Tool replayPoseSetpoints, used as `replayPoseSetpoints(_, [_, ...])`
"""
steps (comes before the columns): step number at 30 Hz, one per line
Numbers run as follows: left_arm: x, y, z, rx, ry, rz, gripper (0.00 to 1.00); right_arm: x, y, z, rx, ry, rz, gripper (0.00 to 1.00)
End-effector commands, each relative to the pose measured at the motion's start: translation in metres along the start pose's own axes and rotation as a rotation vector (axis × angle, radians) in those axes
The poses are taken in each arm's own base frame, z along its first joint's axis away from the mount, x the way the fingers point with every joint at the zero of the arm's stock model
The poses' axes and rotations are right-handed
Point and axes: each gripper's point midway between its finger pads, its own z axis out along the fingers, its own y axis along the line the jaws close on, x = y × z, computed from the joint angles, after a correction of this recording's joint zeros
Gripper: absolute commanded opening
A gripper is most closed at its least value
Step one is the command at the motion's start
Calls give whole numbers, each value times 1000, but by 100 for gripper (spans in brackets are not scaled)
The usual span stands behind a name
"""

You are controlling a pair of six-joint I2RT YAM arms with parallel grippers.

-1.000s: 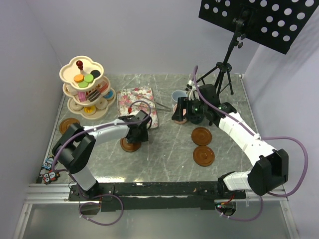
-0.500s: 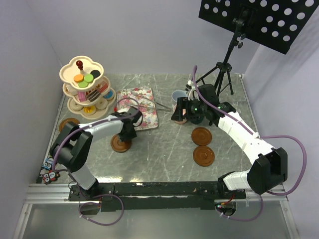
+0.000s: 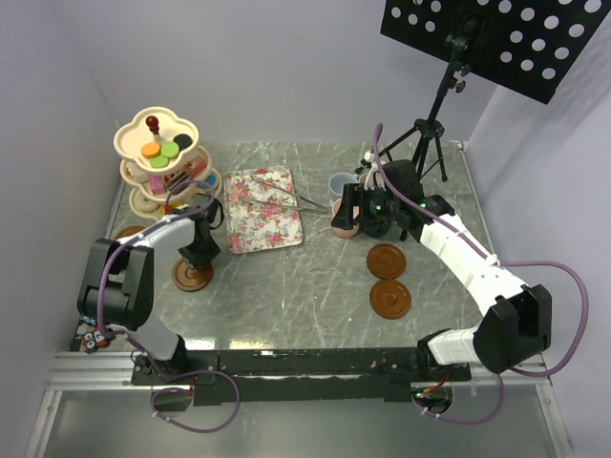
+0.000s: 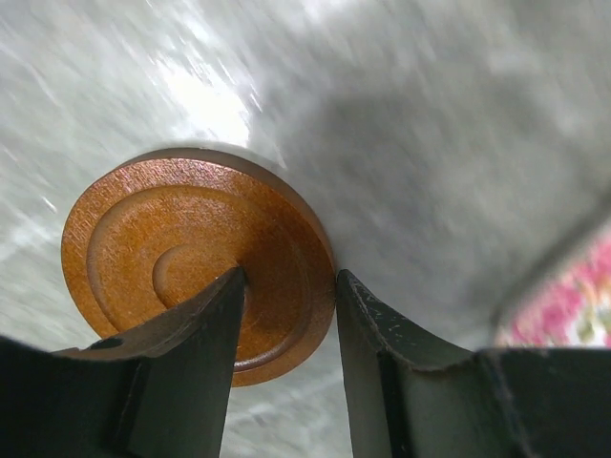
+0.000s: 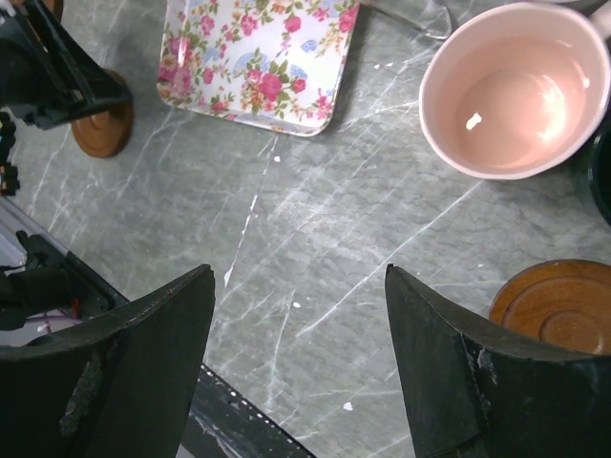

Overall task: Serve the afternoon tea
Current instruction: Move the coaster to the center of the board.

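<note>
My left gripper (image 3: 198,260) is partly open at the rim of a round brown saucer (image 3: 191,277) low over the table's left side. In the left wrist view one finger lies on the saucer (image 4: 181,258) and the other outside its edge, around the gripper's midpoint (image 4: 286,281). My right gripper (image 5: 301,277) is open and empty, and the pink mug (image 5: 516,100) stands just beyond it. Two saucers (image 3: 387,260) (image 3: 390,299) lie to the right. A light blue mug (image 3: 342,183) stands behind. The cream three-tier stand (image 3: 160,172) holds toy cakes at the back left. The light green mug is hidden.
The floral tray (image 3: 262,210) lies in the middle with metal tongs (image 3: 296,198) at its right edge. A black tripod (image 3: 425,143) stands at the back right. Another saucer (image 3: 127,234) lies by the stand. A dark green mug edge (image 5: 601,181) shows beside the pink mug.
My left gripper has moved left with the saucer, from in front of the tray to near the stand. The right arm has barely moved.
</note>
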Motion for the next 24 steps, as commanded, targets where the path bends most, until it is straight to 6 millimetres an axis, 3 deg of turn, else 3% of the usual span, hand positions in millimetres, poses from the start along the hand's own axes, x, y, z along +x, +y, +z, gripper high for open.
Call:
replayPoseSetpoints(1, [-29,9,22,-40,-12,27,48,-20,-1,-15,12,-91,-36,79])
replayPoseSetpoints(7, [-71,-1,33,-16,-70,45,47,-23,-9,-16,41,-100,-26,79])
replayPoseSetpoints(14, [-100,-12,44,-14,-108,63,44,-15,-24,-13,88,-81,-22,79])
replayPoseSetpoints(19, [-107,-13,46,-20,-117,74,43,-3,-34,-12,114,-51,-15,79])
replayPoseSetpoints(24, [-111,-19,25,45,-172,51,45,11,-42,-17,145,-21,-8,80])
